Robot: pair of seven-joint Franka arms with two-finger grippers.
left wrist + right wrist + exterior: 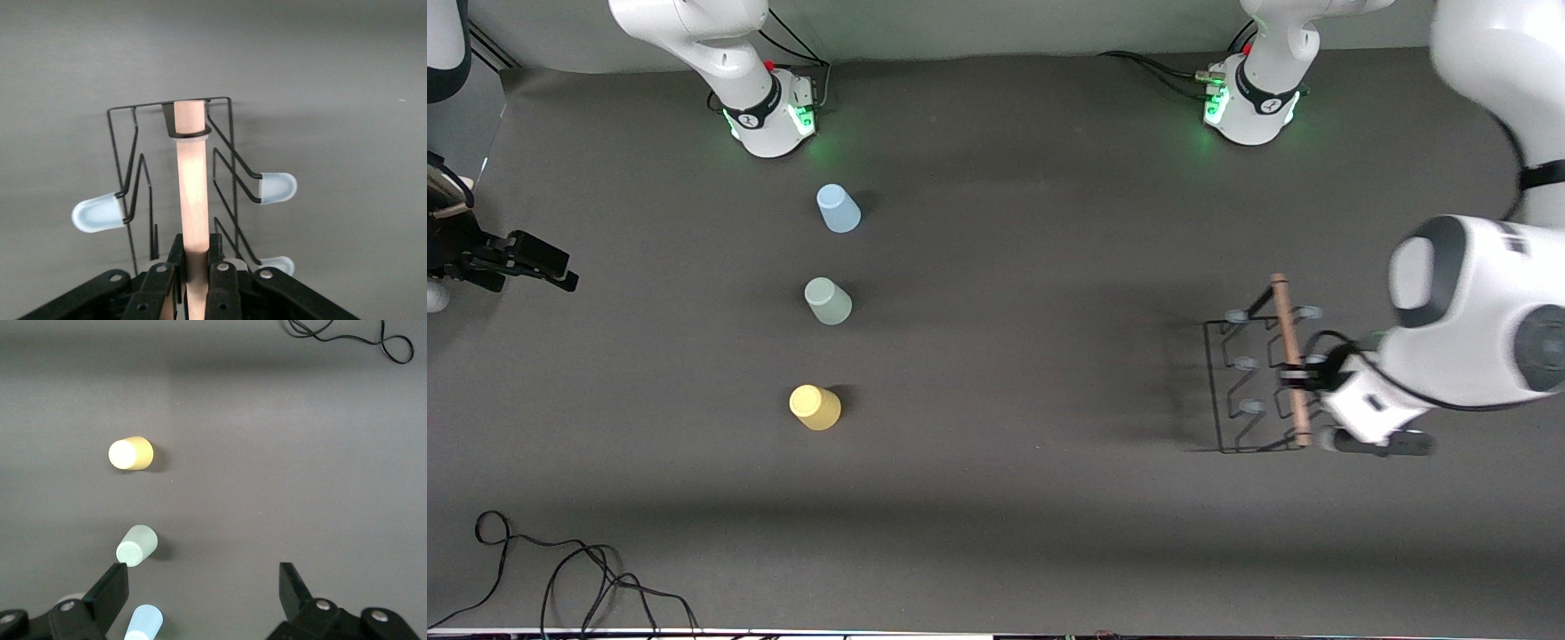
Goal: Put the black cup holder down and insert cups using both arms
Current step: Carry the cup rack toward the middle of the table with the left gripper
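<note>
The black cup holder (1287, 331) is at the left arm's end of the table, and my left gripper (1303, 373) is shut on its wooden rod handle (193, 180). Pale blue prong tips (277, 188) stick out on both sides of the wire frame. I cannot tell whether the rack touches the table. The three cups stand narrow end up in a row toward the right arm's end: light blue (839, 209) nearest the bases, pale green (828, 300) in the middle, yellow (815, 407) nearest the front camera. My right gripper (203, 570) hangs open high above the cups, holding nothing.
A black cable (560, 578) lies loose near the table's front edge at the right arm's end. My open right gripper juts in from that end's edge. The dark mat (1032, 311) stretches bare between cups and rack.
</note>
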